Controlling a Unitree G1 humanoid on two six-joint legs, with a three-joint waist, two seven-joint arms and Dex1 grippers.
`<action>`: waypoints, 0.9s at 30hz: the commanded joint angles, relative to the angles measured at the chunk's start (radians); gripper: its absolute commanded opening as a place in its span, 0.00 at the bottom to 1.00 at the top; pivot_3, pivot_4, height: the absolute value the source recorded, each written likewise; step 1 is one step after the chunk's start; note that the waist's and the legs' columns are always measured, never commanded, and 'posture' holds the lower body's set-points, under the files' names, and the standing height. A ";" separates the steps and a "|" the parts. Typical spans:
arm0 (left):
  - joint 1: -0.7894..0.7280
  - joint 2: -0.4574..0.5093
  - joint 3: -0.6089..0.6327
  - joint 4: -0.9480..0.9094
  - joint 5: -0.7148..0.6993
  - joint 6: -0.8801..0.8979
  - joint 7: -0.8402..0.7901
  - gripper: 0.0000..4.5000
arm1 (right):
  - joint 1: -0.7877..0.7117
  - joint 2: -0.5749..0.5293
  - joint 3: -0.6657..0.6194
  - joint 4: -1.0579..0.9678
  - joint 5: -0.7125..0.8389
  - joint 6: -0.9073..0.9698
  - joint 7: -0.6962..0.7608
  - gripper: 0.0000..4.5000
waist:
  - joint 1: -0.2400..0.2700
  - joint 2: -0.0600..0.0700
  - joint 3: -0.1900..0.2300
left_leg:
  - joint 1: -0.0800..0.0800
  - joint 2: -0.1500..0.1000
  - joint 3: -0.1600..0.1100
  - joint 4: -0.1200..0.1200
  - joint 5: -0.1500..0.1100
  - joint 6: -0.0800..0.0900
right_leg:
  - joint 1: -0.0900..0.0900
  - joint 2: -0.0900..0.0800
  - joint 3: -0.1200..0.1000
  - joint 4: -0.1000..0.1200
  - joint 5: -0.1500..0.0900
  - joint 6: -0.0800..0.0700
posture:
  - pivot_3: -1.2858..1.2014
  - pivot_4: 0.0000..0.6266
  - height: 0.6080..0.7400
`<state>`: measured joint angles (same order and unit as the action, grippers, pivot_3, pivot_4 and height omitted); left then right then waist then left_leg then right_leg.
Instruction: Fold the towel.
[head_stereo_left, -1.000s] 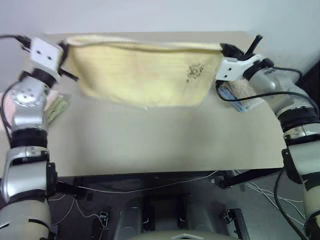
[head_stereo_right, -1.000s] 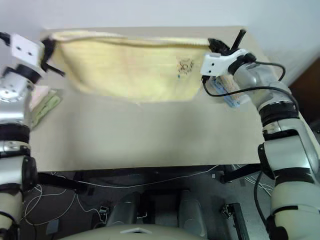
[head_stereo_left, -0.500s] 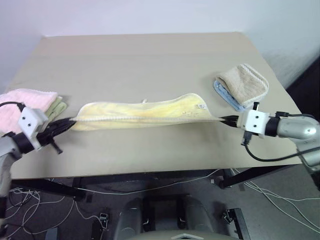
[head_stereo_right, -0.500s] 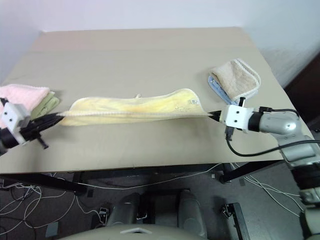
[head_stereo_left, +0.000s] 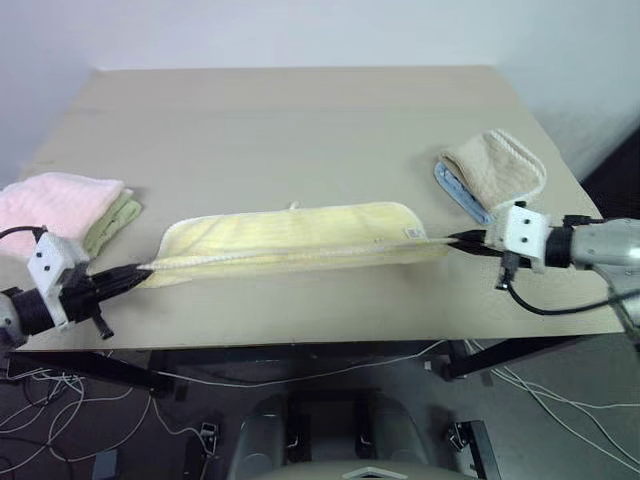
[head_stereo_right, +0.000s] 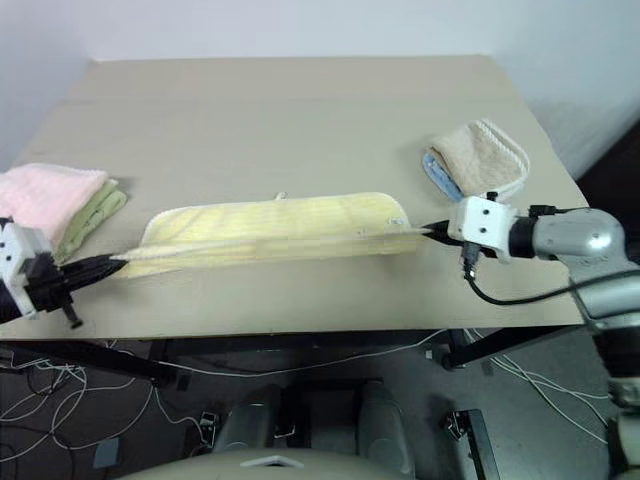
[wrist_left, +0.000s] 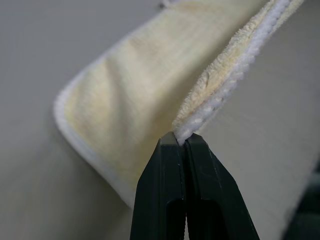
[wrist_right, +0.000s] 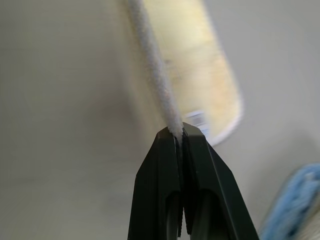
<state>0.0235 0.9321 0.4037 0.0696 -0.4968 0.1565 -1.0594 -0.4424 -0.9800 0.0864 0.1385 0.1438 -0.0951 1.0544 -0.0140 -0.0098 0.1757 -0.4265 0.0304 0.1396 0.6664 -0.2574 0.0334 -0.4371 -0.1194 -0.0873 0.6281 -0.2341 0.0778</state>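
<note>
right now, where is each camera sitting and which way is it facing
Left eye view: on the head, looking forward and down at the table; left gripper and right gripper hold the towel by its ends.
Right eye view: beside it, the same scene, with the pink towel and beige towel.
Left wrist view: along the left gripper's fingers, shut on the towel's stitched edge.
Right wrist view: along the right gripper's fingers, shut on the other end.
All four share the towel.

The towel lies folded lengthwise on the table, each end pinched by a pincer.
</note>
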 joint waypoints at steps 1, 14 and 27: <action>-0.097 -0.024 -0.029 0.106 0.098 -0.068 0.086 0.00 | -0.105 0.059 0.036 0.157 -0.122 -0.070 -0.068 0.01 | -0.001 0.000 0.000 | -0.001 0.000 0.001 0.000 0.001 0.000 | 0.002 0.000 0.000 0.000 0.000 0.000 | 0.52 0.24 1.00; -0.444 -0.110 -0.236 0.552 0.381 -0.351 0.251 0.00 | -0.385 0.268 0.131 0.651 -0.314 -0.288 -0.236 0.01 | -0.004 0.000 0.000 | -0.001 -0.001 0.004 0.000 0.003 0.002 | 0.003 0.004 0.000 0.002 0.002 0.004 | 0.52 0.24 1.00; -0.535 -0.155 -0.257 0.720 0.372 -0.396 0.231 0.36 | -0.435 0.285 0.096 0.756 -0.318 -0.336 -0.268 0.36 | -0.007 0.000 0.000 | 0.000 0.000 0.008 0.000 0.003 0.002 | 0.003 0.004 0.000 0.002 0.002 0.005 | 0.52 0.24 1.00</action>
<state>-0.5069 0.7666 0.1196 0.7908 -0.1021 -0.2424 -0.8175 -0.8459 -0.6745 0.2209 0.9055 -0.1856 -0.4211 0.8071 -0.0211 -0.0100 0.1758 -0.4268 0.0302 0.1471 0.6668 -0.2541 0.0355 -0.4340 -0.1153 -0.0872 0.6305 -0.2317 0.0826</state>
